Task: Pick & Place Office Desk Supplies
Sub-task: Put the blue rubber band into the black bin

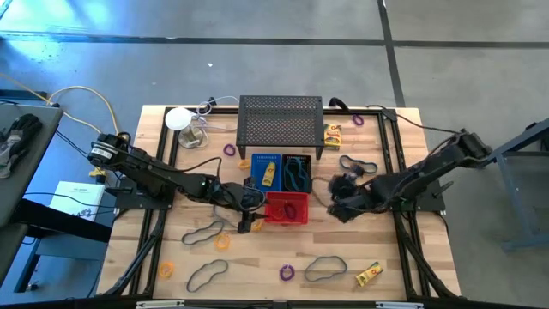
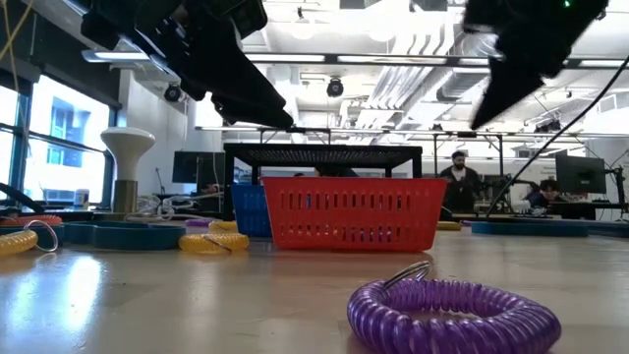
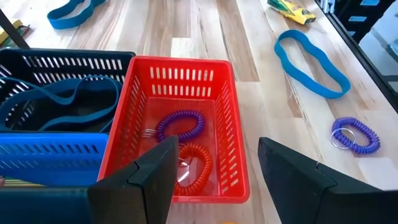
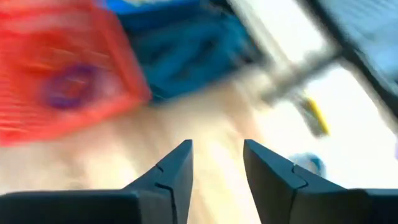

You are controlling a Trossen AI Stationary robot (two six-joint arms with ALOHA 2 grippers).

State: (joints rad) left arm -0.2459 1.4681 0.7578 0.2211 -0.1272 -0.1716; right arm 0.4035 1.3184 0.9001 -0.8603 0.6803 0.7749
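- The right wrist view is smeared: the red bin (image 4: 59,74) and a purple ring (image 4: 62,90) inside show only as blurs.
- In the low view, both arms are cut off at the top edge.
- The blue bin's (image 3: 50,155) contents are partly visible.

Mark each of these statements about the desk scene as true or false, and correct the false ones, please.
1. The red bin holds a purple ring and an orange ring. True.
2. The left gripper is shut on a yellow box. False: its jaws stand open over the red bin, holding nothing.
3. A purple ring lies on the bare table near the front edge. True.
4. The black mesh rack stands on top of the red bin. False: it stands on the table behind the bins.
5. The right gripper carries a blue cord. False: nothing shows between its parted jaws.
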